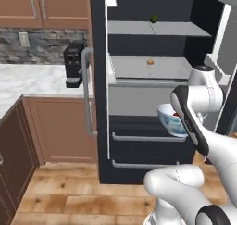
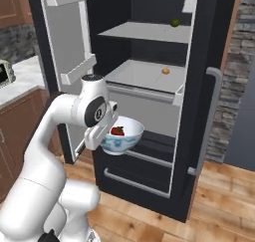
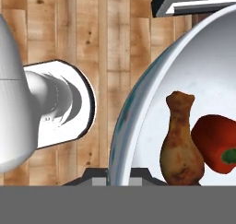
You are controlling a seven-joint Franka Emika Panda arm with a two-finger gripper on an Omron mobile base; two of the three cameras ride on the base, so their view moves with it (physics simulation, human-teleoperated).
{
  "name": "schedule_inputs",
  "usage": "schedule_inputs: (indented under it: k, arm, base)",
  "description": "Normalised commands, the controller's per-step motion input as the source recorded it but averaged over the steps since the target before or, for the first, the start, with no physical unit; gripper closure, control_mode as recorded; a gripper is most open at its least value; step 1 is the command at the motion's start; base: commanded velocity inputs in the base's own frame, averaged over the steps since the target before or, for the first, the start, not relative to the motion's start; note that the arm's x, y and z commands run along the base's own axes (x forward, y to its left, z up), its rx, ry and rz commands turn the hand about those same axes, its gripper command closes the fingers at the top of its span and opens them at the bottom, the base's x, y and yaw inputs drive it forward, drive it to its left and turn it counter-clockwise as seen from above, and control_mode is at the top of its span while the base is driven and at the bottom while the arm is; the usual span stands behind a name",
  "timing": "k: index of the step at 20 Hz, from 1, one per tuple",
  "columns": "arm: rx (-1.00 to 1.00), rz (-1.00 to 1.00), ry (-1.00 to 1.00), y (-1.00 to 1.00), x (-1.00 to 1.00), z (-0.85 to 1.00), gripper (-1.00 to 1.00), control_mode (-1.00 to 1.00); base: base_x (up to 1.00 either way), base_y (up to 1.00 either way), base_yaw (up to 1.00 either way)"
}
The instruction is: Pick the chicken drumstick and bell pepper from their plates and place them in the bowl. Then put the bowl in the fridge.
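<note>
Holding white blue-patterned bowl by its rim, gripper clenched (brown drumstick, red pepper inside), before open black fridge.

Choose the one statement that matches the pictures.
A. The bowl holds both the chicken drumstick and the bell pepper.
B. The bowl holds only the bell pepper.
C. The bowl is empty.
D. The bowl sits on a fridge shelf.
A: in the hand view the chicken drumstick and the bell pepper lie side by side inside the bowl.
</note>
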Motion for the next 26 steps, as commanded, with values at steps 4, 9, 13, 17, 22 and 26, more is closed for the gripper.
schedule_inputs:
  k: [4, 9, 13, 17, 22, 26]
  arm:
    - [0.00, 0.00, 0.00, 0.00, 0.00, 0.00, 1.00, 1.00]
    - [0.00, 0.00, 0.00, 0.00, 0.00, 0.00, 1.00, 1.00]
    - [0.00, 0.00, 0.00, 0.00, 0.00, 0.00, 1.00, 1.00]
    - [0.00, 0.00, 0.00, 0.00, 0.00, 0.00, 1.00, 1.00]
    - [0.00, 0.00, 0.00, 0.00, 0.00, 0.00, 1.00, 1.00]
    - [0.00, 0.00, 0.00, 0.00, 0.00, 0.00, 1.00, 1.00]
  base:
    - [0.60, 0.14, -0.09]
    - [0.45, 0.10, -0.02]
    - [0.48, 0.13, -0.14]
    - [0.52, 0.19, -0.11]
    - [0.53, 0.20, -0.03]
    - [0.53, 0.13, 0.00]
